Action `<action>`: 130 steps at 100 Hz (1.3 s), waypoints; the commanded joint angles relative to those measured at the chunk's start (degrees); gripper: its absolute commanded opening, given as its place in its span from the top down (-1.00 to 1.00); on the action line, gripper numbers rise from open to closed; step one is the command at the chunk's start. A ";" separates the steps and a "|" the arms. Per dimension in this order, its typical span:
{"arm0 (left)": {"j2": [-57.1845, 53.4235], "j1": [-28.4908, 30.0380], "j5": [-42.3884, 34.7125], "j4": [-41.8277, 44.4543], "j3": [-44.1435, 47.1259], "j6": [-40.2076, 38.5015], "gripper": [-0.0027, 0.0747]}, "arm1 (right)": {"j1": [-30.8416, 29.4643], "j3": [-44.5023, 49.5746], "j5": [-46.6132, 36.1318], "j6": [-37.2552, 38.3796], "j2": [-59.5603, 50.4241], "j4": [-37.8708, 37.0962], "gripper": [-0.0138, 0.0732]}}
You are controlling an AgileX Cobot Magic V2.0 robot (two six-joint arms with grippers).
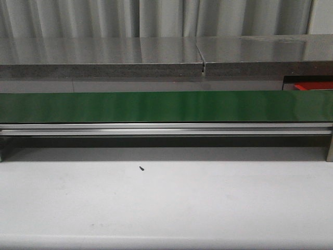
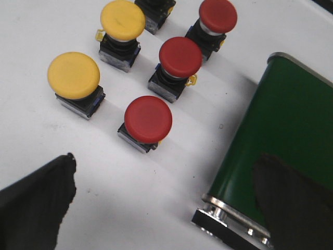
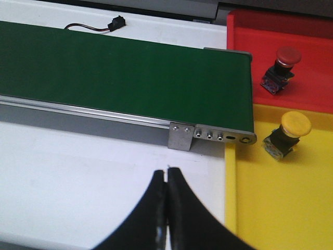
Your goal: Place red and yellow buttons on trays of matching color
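- Currently, in the front view, only the green conveyor belt (image 1: 166, 106) spans the scene above the white desk (image 1: 166, 203); a small dark speck (image 1: 141, 168) lies on the desk. No arm shows in that view.
- Left gripper (image 2: 166, 203): jaws spread wide, nothing between them. One finger (image 2: 36, 208) sits over bare desk, the other over the rounded end of the belt.
- Under the left wrist camera, loose buttons stand on the desk beside the belt end: three red buttons (image 2: 148, 119) (image 2: 180, 56) (image 2: 218, 14) and two yellow buttons (image 2: 73, 75) (image 2: 123, 20). All upright, caps up, each apart from its neighbours. A further dark button base (image 2: 154, 10) is cut off at the frame edge; cap colour cannot be told.
- Right gripper (image 3: 167, 208): fingertips pressed together, holding nothing, over the desk near the other belt end.
- Red tray (image 3: 312, 67) and yellow tray (image 3: 291, 198) sit side by side, touching, just past that belt end.
- One red-capped button (image 3: 281, 69) stands upright in the red tray; one yellow-capped button (image 3: 289, 134) stands upright in the yellow tray.
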 commanded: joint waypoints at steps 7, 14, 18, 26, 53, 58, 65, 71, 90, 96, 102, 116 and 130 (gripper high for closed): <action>1.91 0.08 -1.51 -1.40 -4.71 -0.62 -0.78 | 0.04 -1.43 -3.31 -0.54 -0.09 1.10 0.84; 3.72 0.08 -0.81 -1.40 -6.07 -0.62 -0.78 | 0.04 -1.43 -3.31 -0.54 -0.09 1.10 0.84; 4.82 0.08 -0.30 -1.40 -6.98 -0.62 -0.78 | 0.04 -1.43 -3.31 -0.54 -0.09 1.10 0.84; 7.09 0.08 1.19 -1.40 -9.13 -0.62 -0.78 | 0.04 -1.43 -3.31 -0.54 -0.09 1.10 0.84; 13.69 0.08 3.88 -1.20 -14.20 -0.62 -0.78 | 0.04 -1.43 -3.31 -0.54 -0.09 1.10 0.84; 14.48 0.08 4.32 -1.20 -14.71 -0.62 -0.78 | 0.04 -1.43 -3.31 -0.54 -0.09 1.10 0.84; 15.63 0.08 4.66 -1.20 -15.34 -0.62 -0.78 | 0.04 -1.43 -3.31 -0.54 -0.09 1.10 0.84; 16.19 0.08 4.66 -1.20 -15.34 -0.62 -0.78 | 0.04 -1.43 -3.31 -0.54 -0.09 1.10 0.84; 17.01 0.08 4.17 -0.77 -15.34 -0.62 -0.78 | 0.04 -1.43 -3.31 -0.54 -0.09 1.10 0.84; 17.01 0.08 3.94 -0.77 -15.34 -0.62 -0.77 | 0.04 -1.43 -3.31 -0.54 -0.09 1.10 0.84; 17.01 0.08 3.95 -0.77 -15.34 -0.62 -0.69 | 0.04 -1.43 -3.31 -0.54 -0.09 1.10 0.84; 17.39 0.08 4.06 -0.77 -15.34 -0.62 -0.32 | 0.04 -1.43 -3.31 -0.54 -0.09 1.10 0.84; 17.51 0.08 4.16 -0.77 -15.34 -0.62 0.13 | 0.04 -1.43 -3.31 -0.54 -0.09 1.10 0.84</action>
